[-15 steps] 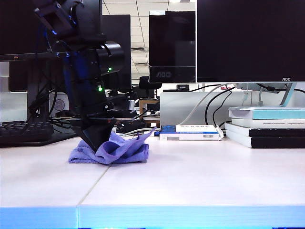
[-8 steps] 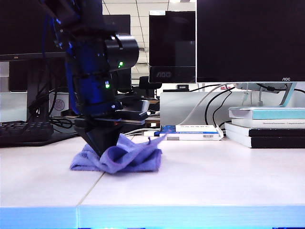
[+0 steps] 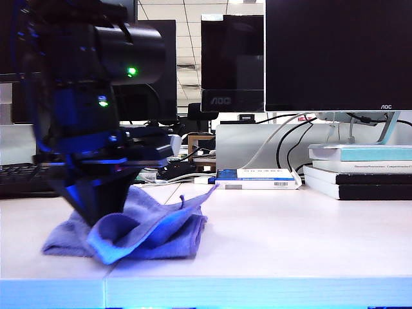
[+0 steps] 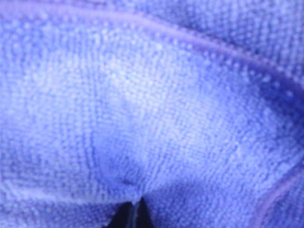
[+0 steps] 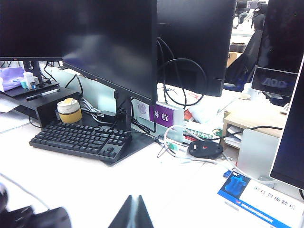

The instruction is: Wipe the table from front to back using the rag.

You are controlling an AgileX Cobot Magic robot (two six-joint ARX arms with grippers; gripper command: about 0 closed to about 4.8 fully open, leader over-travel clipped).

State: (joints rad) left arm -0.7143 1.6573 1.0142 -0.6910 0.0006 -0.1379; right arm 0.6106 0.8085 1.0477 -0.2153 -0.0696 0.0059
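Observation:
The lavender-blue rag (image 3: 148, 228) lies bunched on the pale table (image 3: 290, 238), near its front edge and left of the middle. My left gripper (image 3: 96, 215) points down into the rag's left part. In the left wrist view the rag (image 4: 142, 118) fills the frame, and the left gripper (image 4: 134, 209) is shut with the cloth's folds gathered at its tips. My right gripper (image 5: 134, 202) shows only in the right wrist view. It is shut with nothing in it, above bare table in front of a keyboard.
A blue-and-white book (image 3: 257, 178) and a stack of books (image 3: 360, 170) lie at the back right under the monitors (image 3: 335, 55). Behind stand a black keyboard (image 5: 80, 140), a yellow-and-white jar (image 5: 69, 110), a mouse (image 5: 205, 148) and loose cables.
My left arm has come toward the front edge and to the left, dragging the rag with it. The rag now lies nearer the front and more spread out.

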